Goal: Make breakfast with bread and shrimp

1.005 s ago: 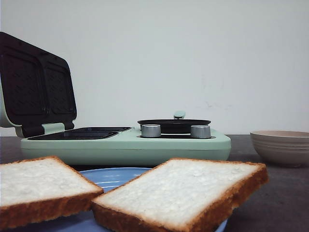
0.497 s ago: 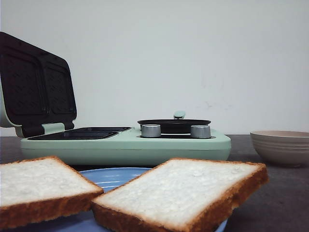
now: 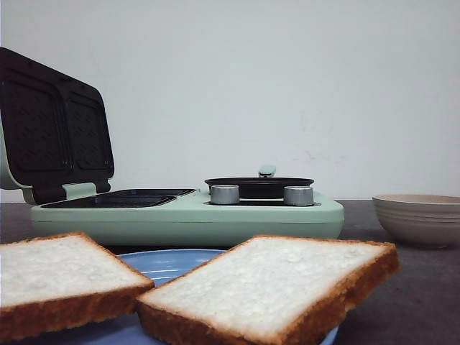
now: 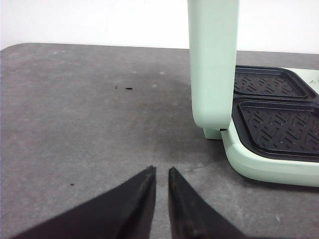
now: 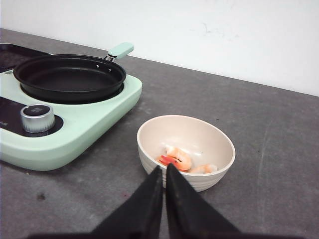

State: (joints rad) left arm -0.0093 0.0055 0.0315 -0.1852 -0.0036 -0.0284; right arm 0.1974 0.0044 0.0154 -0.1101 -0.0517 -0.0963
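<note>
Two bread slices, one on the left [image 3: 57,269] and one on the right [image 3: 273,280], lie on a blue plate [image 3: 169,260] close to the front camera. Pink-orange shrimp [image 5: 178,158] rest in a cream bowl [image 5: 219,139], which also shows at the right in the front view [image 3: 420,215]. My right gripper [image 5: 164,168] is shut and empty, its tips just in front of the bowl's near wall. My left gripper [image 4: 162,170] is shut on nothing, over bare table beside the raised lid [image 4: 213,59]. Neither gripper shows in the front view.
A mint-green breakfast maker [image 3: 187,215] stands mid-table with its lid [image 3: 54,129] up. Its dark grill plates [image 4: 279,124] are exposed. A black pan [image 5: 70,77] sits on its right half behind silver knobs [image 5: 37,118]. The grey table [image 4: 89,114] extends left of the maker.
</note>
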